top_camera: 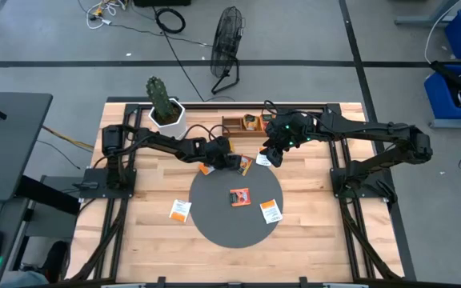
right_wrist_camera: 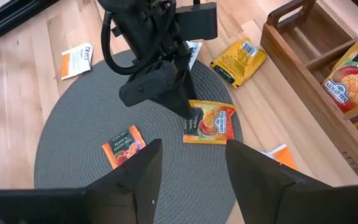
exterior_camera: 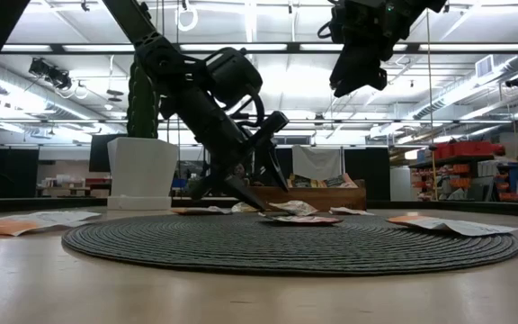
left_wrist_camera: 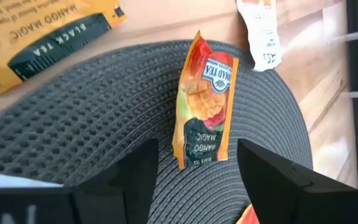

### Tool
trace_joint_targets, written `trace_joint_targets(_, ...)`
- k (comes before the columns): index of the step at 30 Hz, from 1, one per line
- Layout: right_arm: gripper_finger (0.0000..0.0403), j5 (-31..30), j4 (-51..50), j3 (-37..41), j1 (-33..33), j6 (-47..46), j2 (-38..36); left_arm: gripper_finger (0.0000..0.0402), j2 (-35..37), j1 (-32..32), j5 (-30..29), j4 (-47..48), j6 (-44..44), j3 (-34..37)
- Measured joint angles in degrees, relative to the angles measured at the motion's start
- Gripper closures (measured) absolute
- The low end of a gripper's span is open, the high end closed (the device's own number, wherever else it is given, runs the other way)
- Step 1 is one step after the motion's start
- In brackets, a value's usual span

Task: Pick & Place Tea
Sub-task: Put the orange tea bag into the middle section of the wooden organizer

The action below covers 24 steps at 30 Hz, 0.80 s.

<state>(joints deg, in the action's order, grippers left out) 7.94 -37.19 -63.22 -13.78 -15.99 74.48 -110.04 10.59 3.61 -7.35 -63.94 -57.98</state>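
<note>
A mango tea sachet (left_wrist_camera: 204, 102), orange with a dark lower half, lies flat on the far part of the round grey mat (top_camera: 214, 216). My left gripper (left_wrist_camera: 196, 146) is open just above it, one finger on each side. It points down and slants in from the left (exterior_camera: 254, 193). I see no touch. A red-orange sachet (top_camera: 239, 197) lies at the mat's middle. My right gripper (right_wrist_camera: 194, 146) is open and empty, raised high over the mat's far right (exterior_camera: 358, 76). More sachets lie on the wood: a yellow one (right_wrist_camera: 238, 59) and white ones (top_camera: 181, 210) (top_camera: 270, 211).
A brown wooden tray (right_wrist_camera: 309, 68) with compartments stands at the table's far edge and holds sachets (right_wrist_camera: 353, 74). A white pot with a cactus (top_camera: 166, 108) stands at the far left. Bare wood shows near the front edge on both sides of the mat.
</note>
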Motion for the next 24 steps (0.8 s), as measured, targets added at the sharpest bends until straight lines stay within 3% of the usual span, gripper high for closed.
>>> trace_joint_targets(10, 0.022, -1.53, 0.33, 0.0, 0.0, 0.35, 0.0, 0.0286, 0.0, 0.0, -2.15, -0.15, 0.59, 0.0)
trace_joint_targets(19, 0.022, -1.55, 0.44, 0.0, 0.0, 0.29, 0.02, 0.0333, 0.0, 0.0, -2.14, -0.14, 3.35, 0.0)
trace_joint_targets(24, 0.022, -1.55, 1.09, 0.0, 0.02, 0.2, 0.02, 0.039, 0.0, 0.0, -2.55, -0.32, 6.01, 0.0)
